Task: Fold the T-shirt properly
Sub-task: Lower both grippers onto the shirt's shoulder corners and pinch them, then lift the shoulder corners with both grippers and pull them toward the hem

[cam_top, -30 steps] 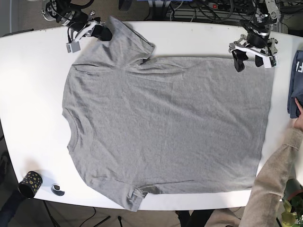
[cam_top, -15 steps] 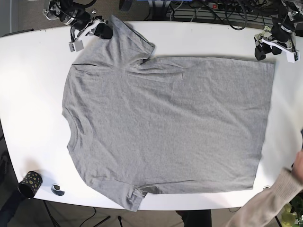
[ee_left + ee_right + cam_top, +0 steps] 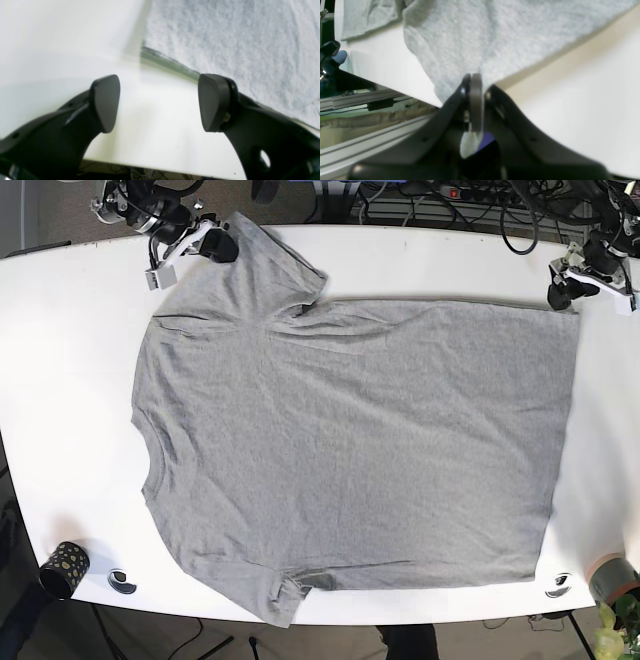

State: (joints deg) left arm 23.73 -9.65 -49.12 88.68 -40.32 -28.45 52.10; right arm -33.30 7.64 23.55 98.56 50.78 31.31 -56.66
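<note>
A grey T-shirt point(image 3: 350, 440) lies spread flat on the white table point(image 3: 70, 380), collar at the left and hem at the right. My right gripper point(image 3: 218, 248) at the top left is shut on the edge of the upper sleeve point(image 3: 460, 45), with grey cloth pinched between its fingers point(image 3: 475, 100). My left gripper point(image 3: 562, 292) sits at the top right, just beyond the shirt's hem corner. It is open, its two black pads point(image 3: 106, 101) apart over bare table with nothing between them, and the shirt cloth point(image 3: 237, 45) lies just ahead of them.
A small dark speckled cup point(image 3: 63, 568) and a little round object point(image 3: 122, 581) sit at the table's front left. A grey pot with a brown top and a small ring point(image 3: 558, 585) lie at the front right. Cables run behind the table's far edge.
My left gripper has moved right and down to the hem corner. The person's arm and the dark folded cloth at the right have gone from view. The right gripper stays put.
</note>
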